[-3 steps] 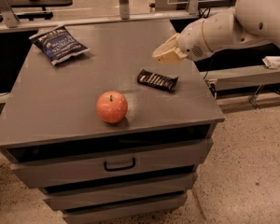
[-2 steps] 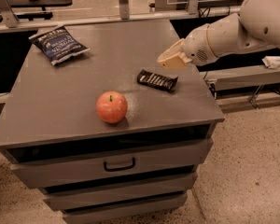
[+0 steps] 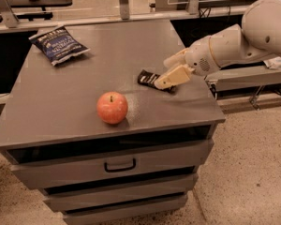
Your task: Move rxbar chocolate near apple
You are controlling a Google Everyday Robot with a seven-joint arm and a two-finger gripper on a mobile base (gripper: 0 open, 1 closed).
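Observation:
The rxbar chocolate (image 3: 147, 78), a small flat dark bar, lies on the grey cabinet top (image 3: 84, 83) right of centre. The red-orange apple (image 3: 112, 107) stands near the front edge, left of and in front of the bar. My gripper (image 3: 162, 73) reaches in from the right on a white arm (image 3: 239, 41). It is open, and its two pale fingers (image 3: 172, 77) are spread over the bar's right end, which they hide. I cannot tell whether they touch the bar.
A crinkled blue chip bag (image 3: 59, 44) lies at the back left of the top. Drawers with a handle (image 3: 120, 165) are below the front edge. A metal shelf (image 3: 243, 78) stands to the right, behind the arm.
The gripper has come down and toward the front from above the cabinet's right side to the bar's right end. The bar, apple and bag have not moved.

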